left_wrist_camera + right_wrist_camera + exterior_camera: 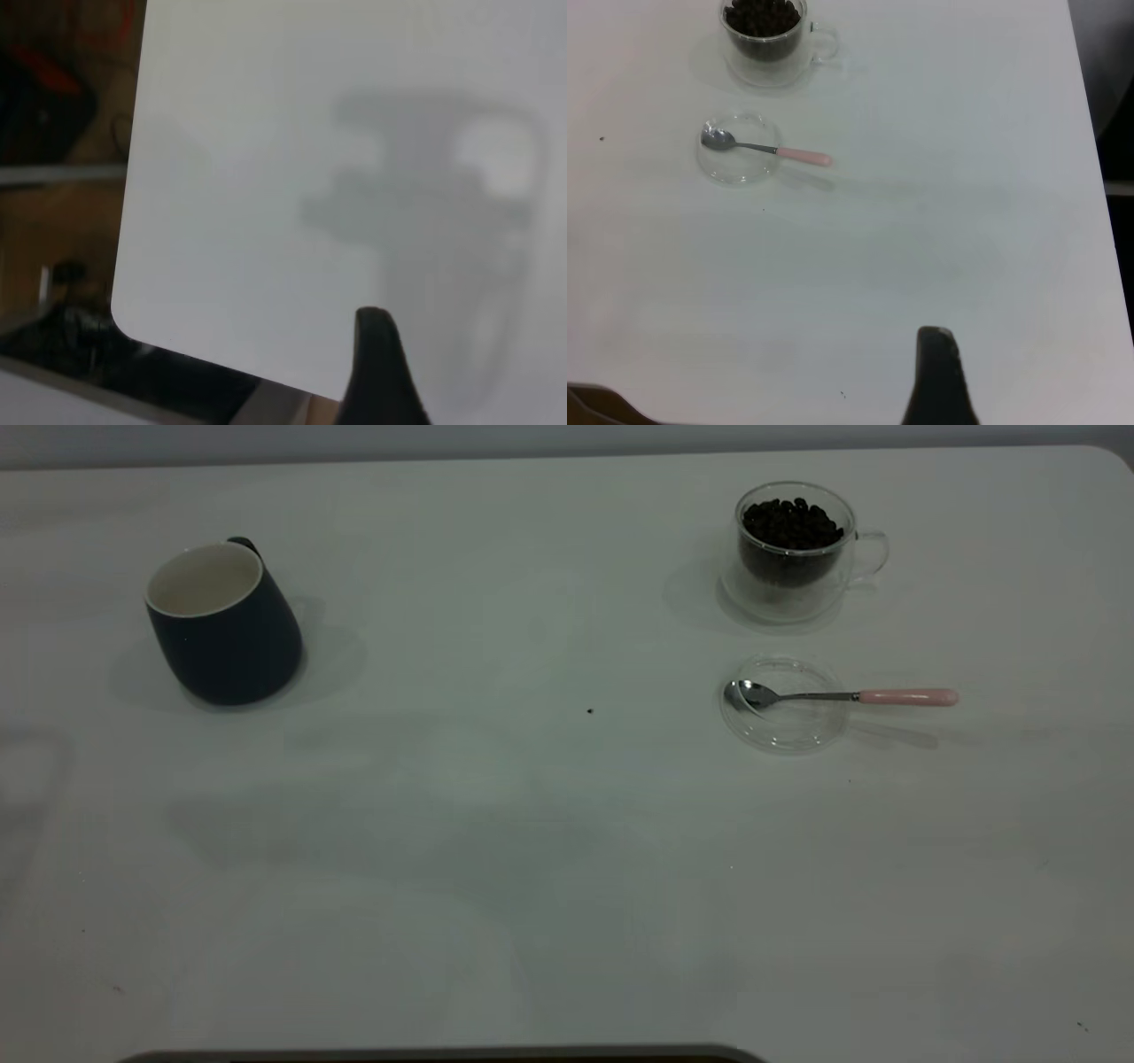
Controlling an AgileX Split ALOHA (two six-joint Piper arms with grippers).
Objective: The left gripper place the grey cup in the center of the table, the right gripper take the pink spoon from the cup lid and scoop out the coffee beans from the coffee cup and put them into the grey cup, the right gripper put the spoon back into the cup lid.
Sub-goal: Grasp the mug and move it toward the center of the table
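Grey cup, a dark, smooth, matte mug with a pale inside and a rounded body that narrows toward the rim, stands upright near the far left part of the table, its handle peeping out behind the rim. Across the table, near the far right corner, a clear double-walled glass coffee cup with a loop handle holds a heap of dark coffee beans. Just nearer than it lies the cup lid, a shallow round disc of clear glass, and the pink spoon rests with its shiny metal bowl in the lid and its slim pink handle reaching out over the lid's rim toward the right edge. A single dark speck sits on the bare white surface between the mug and the lid. The table is flat, smooth and white with rounded corners; the wide stretch between the mug and the glassware carries only that speck. In the left wrist view one dark finger of the left end effector shows above a rounded table corner; in the right wrist view one dark finger of the right end effector shows well apart from the lid and spoon. Whether either end effector is apart or together I cannot tell.
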